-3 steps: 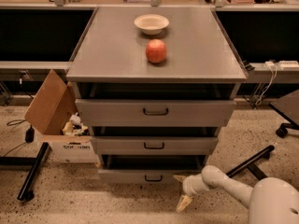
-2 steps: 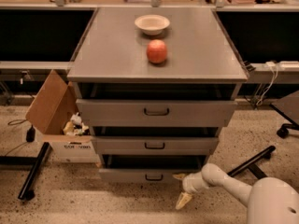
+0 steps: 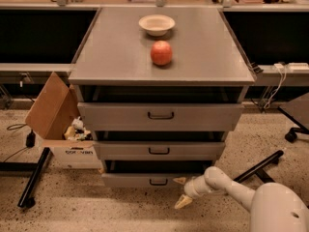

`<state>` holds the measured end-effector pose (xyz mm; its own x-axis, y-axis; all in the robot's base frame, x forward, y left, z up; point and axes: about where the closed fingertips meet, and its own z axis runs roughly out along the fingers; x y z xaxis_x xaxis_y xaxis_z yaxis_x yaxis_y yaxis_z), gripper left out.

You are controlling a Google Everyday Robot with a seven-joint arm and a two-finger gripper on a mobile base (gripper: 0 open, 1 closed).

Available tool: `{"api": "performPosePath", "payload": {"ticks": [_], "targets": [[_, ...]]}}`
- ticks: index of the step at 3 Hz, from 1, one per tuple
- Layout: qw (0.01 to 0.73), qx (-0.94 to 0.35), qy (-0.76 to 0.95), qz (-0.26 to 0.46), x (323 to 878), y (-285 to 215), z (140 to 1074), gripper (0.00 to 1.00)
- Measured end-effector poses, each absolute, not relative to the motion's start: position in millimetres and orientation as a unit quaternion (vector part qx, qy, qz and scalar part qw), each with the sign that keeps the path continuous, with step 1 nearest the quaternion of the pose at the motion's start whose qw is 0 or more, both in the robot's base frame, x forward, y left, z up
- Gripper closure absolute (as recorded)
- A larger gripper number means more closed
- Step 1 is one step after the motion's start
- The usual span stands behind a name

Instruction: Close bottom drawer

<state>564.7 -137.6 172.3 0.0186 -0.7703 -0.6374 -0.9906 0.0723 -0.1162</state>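
The bottom drawer (image 3: 140, 179) is the lowest of three grey cabinet drawers. It stands pulled out a little, with a dark gap above its short front panel and a small black handle (image 3: 158, 181) in the middle. My gripper (image 3: 181, 191) is just right of the handle, at the drawer front's lower right part. Its two cream fingers are spread apart: one fingertip (image 3: 179, 181) lies close to the panel, the other (image 3: 182, 202) points down toward the floor. It holds nothing. My white arm (image 3: 241, 192) comes in from the lower right.
The middle drawer (image 3: 159, 150) and top drawer (image 3: 161, 115) are also pulled out. A red apple (image 3: 161, 52) and a white bowl (image 3: 156, 24) sit on the cabinet top. An open cardboard box (image 3: 60, 124) stands at the left. A black bar (image 3: 34, 178) and chair legs (image 3: 260, 166) lie on the speckled floor.
The gripper has moved slightly left toward the bottom drawer's front. The bottom drawer has moved in a little; the other drawers look unchanged.
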Motion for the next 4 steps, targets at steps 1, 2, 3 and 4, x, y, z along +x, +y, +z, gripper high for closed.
{"api": "performPosePath", "payload": {"ticks": [1, 2, 3, 4], "targets": [[0.312, -0.645, 0.676, 0.170, 595.6, -139.4, 181.3, 0.42], [0.336, -0.636, 0.680, 0.142, 623.4, -147.0, 190.0, 0.73], [0.337, -0.634, 0.683, 0.133, 629.7, -152.8, 187.8, 0.96], [0.337, -0.631, 0.688, 0.121, 634.4, -161.3, 187.0, 0.00]]}}
